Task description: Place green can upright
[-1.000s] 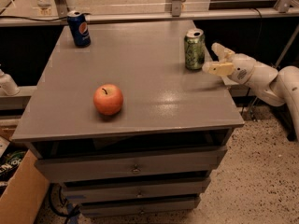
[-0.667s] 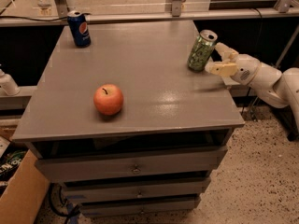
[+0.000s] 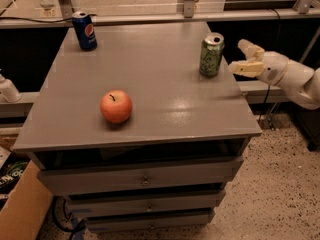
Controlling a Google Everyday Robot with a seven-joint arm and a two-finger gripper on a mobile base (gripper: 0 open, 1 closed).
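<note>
Spread claw (image 3: 237, 56) beside green can (image 3: 211, 56)

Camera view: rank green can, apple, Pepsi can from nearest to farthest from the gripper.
The gripper is open, just off the table on its right side.
1. green can: upright by the right edge, just left of the gripper, not touching it.
2. apple: front, left of centre.
3. Pepsi can: far left corner.

1. Gripper (image 3: 239, 56), at the right edge of the surface (image 3: 150, 59): two stubby jaws, pale cream, blunt-tipped, standing parted.
2. Wrist (image 3: 272, 69): rounded white shell, smooth, shaded grey underneath.
3. Arm (image 3: 302, 81): thick white casing in bulbous segments, darker seam between them, cut off by the right frame edge.
</note>
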